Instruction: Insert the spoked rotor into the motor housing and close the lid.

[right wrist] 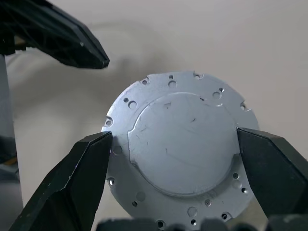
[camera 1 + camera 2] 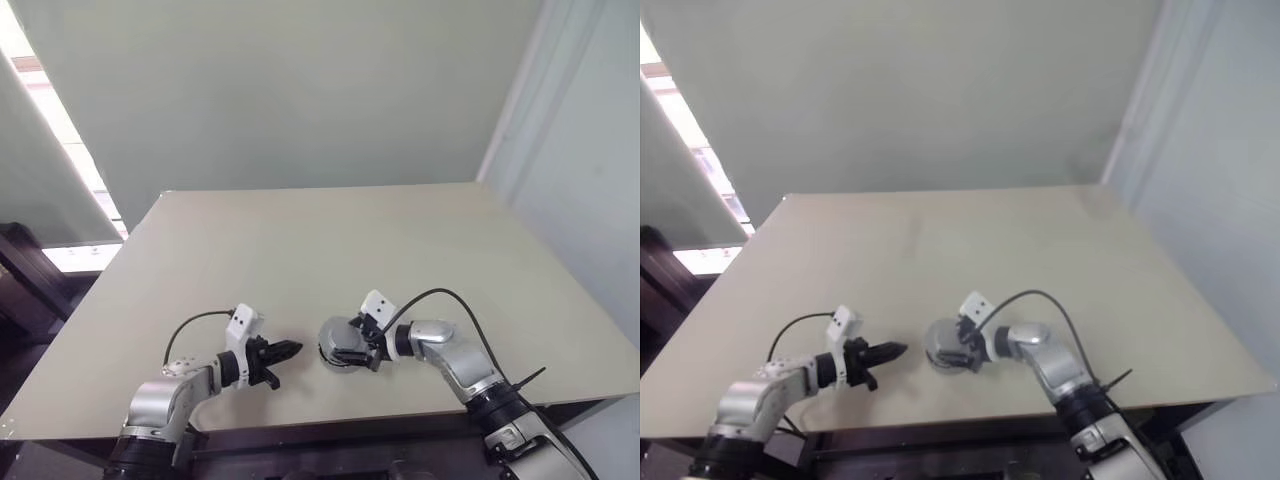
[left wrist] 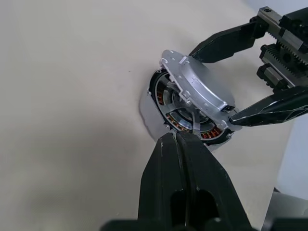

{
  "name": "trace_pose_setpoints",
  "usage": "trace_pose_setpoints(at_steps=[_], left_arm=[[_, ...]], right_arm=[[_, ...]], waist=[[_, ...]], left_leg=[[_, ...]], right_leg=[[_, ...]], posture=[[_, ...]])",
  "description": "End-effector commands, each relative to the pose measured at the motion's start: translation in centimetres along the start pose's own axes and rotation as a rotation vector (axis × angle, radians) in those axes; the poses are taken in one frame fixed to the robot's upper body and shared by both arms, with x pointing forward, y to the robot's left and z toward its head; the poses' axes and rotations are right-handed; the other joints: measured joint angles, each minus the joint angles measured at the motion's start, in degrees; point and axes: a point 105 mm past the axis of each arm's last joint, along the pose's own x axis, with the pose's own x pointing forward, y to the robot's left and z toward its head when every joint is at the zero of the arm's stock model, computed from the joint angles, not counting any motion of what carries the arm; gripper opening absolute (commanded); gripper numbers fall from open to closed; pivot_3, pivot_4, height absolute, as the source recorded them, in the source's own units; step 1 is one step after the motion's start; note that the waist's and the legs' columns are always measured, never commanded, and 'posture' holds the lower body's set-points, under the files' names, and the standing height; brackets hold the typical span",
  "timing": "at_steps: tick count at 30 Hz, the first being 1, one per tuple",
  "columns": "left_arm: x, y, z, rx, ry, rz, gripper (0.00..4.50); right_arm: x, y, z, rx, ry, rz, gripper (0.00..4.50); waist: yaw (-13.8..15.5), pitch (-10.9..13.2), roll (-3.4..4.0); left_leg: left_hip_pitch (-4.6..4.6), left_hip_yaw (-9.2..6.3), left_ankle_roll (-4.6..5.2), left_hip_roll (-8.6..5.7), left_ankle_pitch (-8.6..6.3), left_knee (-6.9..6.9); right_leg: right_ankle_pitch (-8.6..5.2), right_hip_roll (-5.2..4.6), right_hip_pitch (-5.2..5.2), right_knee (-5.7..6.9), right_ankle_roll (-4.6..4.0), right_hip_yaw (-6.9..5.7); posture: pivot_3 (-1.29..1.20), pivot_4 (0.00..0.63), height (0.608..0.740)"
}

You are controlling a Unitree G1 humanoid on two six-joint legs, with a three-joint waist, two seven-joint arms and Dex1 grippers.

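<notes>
The right pincer (image 1: 173, 159) is standing wide, its two fingers clamping the lid (image 1: 180, 149) by opposite edges, and it is carrying that grey disc tilted, one edge down on the motor housing (image 3: 166, 122) and the other lifted. That tilt is what the coming move is turning on, as I judge it: the lid is needing to come flat and centred over the copper windings before it seats. The spoked rotor (image 3: 180, 113) is already sitting inside the housing, its spokes showing under the raised edge. The left pincer (image 3: 177, 139) is fully closed and empty, pointing at the housing from just beside it on the robot's left, possibly touching its rim. All this is sitting near the desk (image 2: 300, 240) front edge, roughly mid-width.
</notes>
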Motion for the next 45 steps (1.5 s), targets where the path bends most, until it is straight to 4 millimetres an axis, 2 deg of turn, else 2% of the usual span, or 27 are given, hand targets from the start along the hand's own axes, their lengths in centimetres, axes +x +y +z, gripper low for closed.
trace_pose_setpoints(at_steps=[1,5,10,16,27,45], left_arm=[[-0.3,-0.5,1.3,0.044,-0.031,-0.016,0.00],[-0.3,-0.5,1.2,0.045,-0.031,-0.014,0.00],[-0.3,-0.6,1.1,0.043,-0.029,-0.012,0.00],[-0.2,-0.6,1.0,0.042,-0.027,-0.017,0.00],[0.1,-0.9,1.2,0.051,-0.029,-0.028,0.00],[0.5,-1.1,1.3,0.053,-0.038,-0.035,0.00]], right_arm=[[0.4,-0.1,1.6,-0.069,-0.034,0.021,4.44],[0.6,-0.2,1.5,-0.086,-0.020,0.029,4.44],[0.6,-0.2,1.4,-0.097,-0.015,0.034,3.28],[0.6,-0.3,1.0,-0.118,0.026,0.040,3.29],[1.0,-0.5,-0.9,-0.121,0.216,0.023,3.29],[1.2,-0.8,-2.3,-0.080,0.350,-0.041,3.29]], waist=[[0.00,0.00,0.00],[-0.01,0.00,0.00],[0.00,0.00,0.01],[0.01,0.00,0.01],[0.02,-0.01,0.02],[-0.02,-0.06,0.05]], left_leg=[[0.00,0.00,0.00,0.00,0.00,0.00],[0.02,0.00,0.00,0.00,0.00,0.01],[0.02,0.00,0.00,0.00,0.00,0.00],[0.03,0.00,0.00,0.00,0.00,0.00],[0.12,0.01,0.00,-0.01,0.00,0.03],[0.42,0.02,0.00,0.00,0.00,0.04]], right_leg=[[0.00,0.00,0.00,0.00,0.00,0.00],[0.00,0.00,0.01,0.02,0.00,0.00],[0.00,0.00,0.01,0.02,0.00,0.01],[0.01,0.00,0.01,0.02,-0.01,0.02],[0.01,0.00,0.07,0.07,-0.01,0.02],[0.00,0.00,0.30,0.09,-0.01,0.02]], posture=[[0.00,0.000,0.740],[0.00,0.000,0.740],[0.00,0.000,0.740],[0.00,0.000,0.740],[0.00,0.000,0.740],[0.00,0.000,0.740]])
